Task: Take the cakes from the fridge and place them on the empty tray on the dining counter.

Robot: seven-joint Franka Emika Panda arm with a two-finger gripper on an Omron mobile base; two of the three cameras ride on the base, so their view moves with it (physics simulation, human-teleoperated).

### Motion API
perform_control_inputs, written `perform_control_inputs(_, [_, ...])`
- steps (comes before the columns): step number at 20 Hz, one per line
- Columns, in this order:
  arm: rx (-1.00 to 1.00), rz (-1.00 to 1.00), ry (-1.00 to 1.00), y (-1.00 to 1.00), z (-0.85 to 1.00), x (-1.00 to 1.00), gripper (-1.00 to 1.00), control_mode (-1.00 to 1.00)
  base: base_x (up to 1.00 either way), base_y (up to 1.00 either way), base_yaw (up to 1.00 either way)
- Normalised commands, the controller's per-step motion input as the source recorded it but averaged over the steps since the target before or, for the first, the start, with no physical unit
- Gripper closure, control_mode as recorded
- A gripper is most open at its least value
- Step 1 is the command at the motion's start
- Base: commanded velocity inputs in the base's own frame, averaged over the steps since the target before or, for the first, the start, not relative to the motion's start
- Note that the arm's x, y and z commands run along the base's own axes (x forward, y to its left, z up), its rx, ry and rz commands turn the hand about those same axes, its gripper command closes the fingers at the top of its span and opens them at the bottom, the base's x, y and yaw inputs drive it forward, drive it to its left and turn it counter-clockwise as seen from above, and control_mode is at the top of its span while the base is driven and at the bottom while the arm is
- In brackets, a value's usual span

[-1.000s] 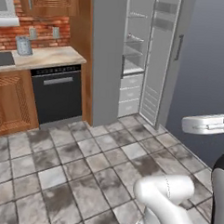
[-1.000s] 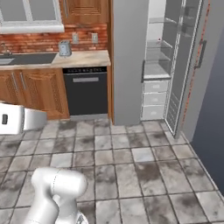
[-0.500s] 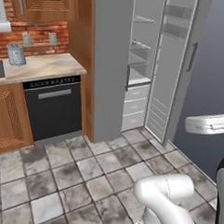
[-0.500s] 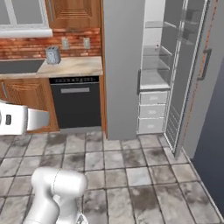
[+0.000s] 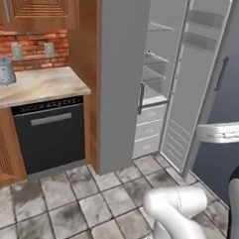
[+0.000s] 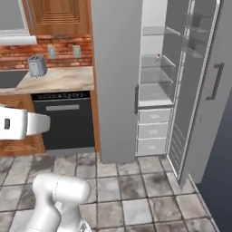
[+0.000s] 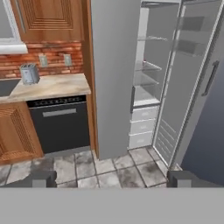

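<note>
Grey floor tiles run ahead of me to the fridge [image 7: 114, 78], its right door [image 7: 192, 83] swung open on clear glass shelves. My claw [image 7: 109, 178] is spread wide and empty, aimed level at the fridge. On an upper shelf, far and to the right of centre, I see a small red-topped speck, probably one of the cakes [image 6: 157, 56]; the other I cannot make out. So the reach, I judge, goes forward, right and upward.

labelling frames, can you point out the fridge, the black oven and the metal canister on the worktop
fridge [image 6: 118, 81], right base view, grey side wall
black oven [image 5: 51, 138], left base view, door front
metal canister [image 7: 29, 73], hand view, its body
</note>
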Motion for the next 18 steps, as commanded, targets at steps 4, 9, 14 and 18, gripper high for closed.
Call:
perform_control_inputs(4, [0.0,0.0,0.0,0.0,0.0,0.0,-1.0,1.0,1.0,-0.22,-0.12])
perform_control_inputs(9, [0.0,0.0,0.0,0.0,0.0,0.0,-1.0,1.0,0.99,-0.09,-0.17])
perform_control_inputs(14, [0.0,0.0,0.0,0.0,0.0,0.0,-1.0,1.0,0.64,-0.24,-0.19])
perform_control_inputs(18, [0.0,0.0,0.0,0.0,0.0,0.0,-1.0,1.0,0.28,-0.42,-0.15])
